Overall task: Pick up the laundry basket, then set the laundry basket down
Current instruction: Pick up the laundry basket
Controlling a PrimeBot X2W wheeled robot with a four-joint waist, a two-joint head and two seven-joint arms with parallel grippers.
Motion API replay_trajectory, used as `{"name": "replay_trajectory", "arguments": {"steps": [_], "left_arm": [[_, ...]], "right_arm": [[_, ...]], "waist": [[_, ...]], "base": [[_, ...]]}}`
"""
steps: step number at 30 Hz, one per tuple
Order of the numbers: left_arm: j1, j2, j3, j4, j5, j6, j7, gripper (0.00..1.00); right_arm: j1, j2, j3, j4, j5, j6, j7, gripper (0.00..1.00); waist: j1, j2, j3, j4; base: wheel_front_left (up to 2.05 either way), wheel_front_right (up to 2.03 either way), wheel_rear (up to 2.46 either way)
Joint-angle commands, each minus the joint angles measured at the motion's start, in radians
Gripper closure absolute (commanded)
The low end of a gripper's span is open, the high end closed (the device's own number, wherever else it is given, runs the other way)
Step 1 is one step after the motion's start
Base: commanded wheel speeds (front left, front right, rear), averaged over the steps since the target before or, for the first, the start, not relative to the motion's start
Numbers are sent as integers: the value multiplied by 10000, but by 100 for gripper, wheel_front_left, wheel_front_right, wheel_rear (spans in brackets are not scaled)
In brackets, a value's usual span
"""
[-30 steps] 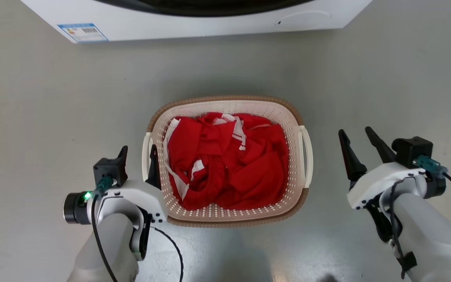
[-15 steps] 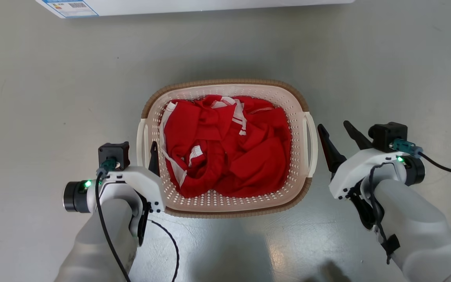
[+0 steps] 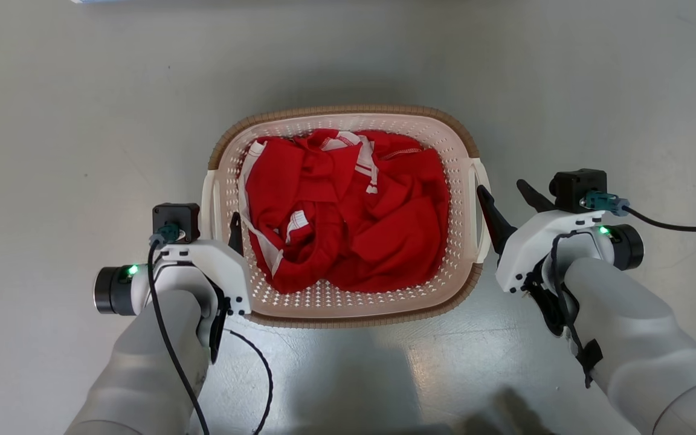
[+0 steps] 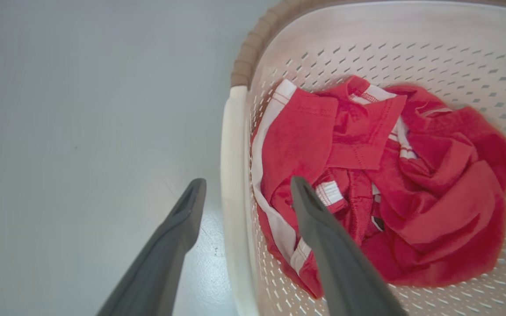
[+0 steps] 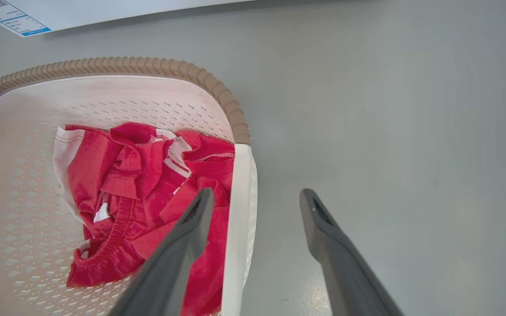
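The left gripper (image 4: pixel 248 184) has its two long dark fingers spread wide and clamps nothing. In the left wrist view the fingers straddle the basket's white left handle (image 4: pixel 233 175). The outer finger (image 4: pixel 182 219) is over the smooth grey floor (image 3: pixel 82 121), and the inner finger (image 4: pixel 319 228) is over the crumpled red clothing with white trim (image 3: pixel 348 211) inside. A gap shows on both sides of the handle, though I cannot tell whether either finger touches it lower down.

The right gripper (image 5: pixel 257 193) is also fully spread and grips nothing. In the right wrist view the white right handle (image 5: pixel 240 210) runs up between its fingers, with one finger on the clothing side and the other over bare floor.

The cream-white perforated plastic laundry basket (image 3: pixel 336 113) sits on the floor directly between the two grippers, with one handle at each. It is a rounded rectangle with a brown woven-look trim along its far and near rims and rows of small holes through its walls and bottom. The red clothing fills most of its bottom. Beyond the right gripper's fingertips, past the basket's far rim, is the edge of a white appliance (image 5: pixel 103 8) bearing a blue-edged label (image 5: pixel 11 17).
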Motion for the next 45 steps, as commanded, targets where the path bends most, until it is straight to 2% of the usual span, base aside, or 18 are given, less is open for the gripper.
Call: {"name": "replay_trajectory", "arguments": {"steps": [1, 28, 30, 31, 32, 33, 34, 35, 45], "left_arm": [[-98, 239, 42, 50, -235, 28, 59, 0], [-1080, 239, -1683, 212, -1534, 534, 334, 0], [-1132, 238, -1795, 203, -1619, 569, 330, 0], [-1158, 238, -1848, 202, -1660, 587, 326, 0], [-1181, 238, -1901, 202, -1700, 608, 323, 0], [-1198, 238, -1950, 204, -1744, 632, 321, 0], [-1210, 238, -2000, 205, -1789, 656, 321, 53], [-1224, 238, -2051, 205, -1832, 680, 319, 100], [-1326, 238, -2660, 223, -2015, 797, -24, 100]], "right_arm": [[268, 116, 226, 116, 122, 71, 73, 0], [-739, 498, 1502, 1049, 1060, 71, 540, 0], [-786, 506, 1565, 1073, 1131, 71, 552, 19], [-805, 509, 1606, 1094, 1158, 71, 577, 49], [-823, 512, 1640, 1115, 1189, 71, 593, 65], [-845, 515, 1672, 1132, 1217, 71, 595, 86], [-865, 518, 1704, 1147, 1243, 71, 587, 100], [-886, 521, 1730, 1164, 1273, 71, 580, 100], [-988, 546, 2006, 1347, 1504, 71, 305, 100]], "waist": [[0, 0, 76, -19], [0, 0, 1016, 131], [0, 0, 1076, 137], [0, 0, 1102, 140], [0, 0, 1126, 145], [0, 0, 1146, 146], [0, 0, 1161, 148], [0, 0, 1177, 149], [0, 0, 979, 162]], "base": [[0, 0, 0], [0, 0, 0], [0, 0, 0], [0, 0, 0], [0, 0, 0], [0, 0, 0], [0, 0, 0], [0, 0, 0], [0, 0, 0]]}}
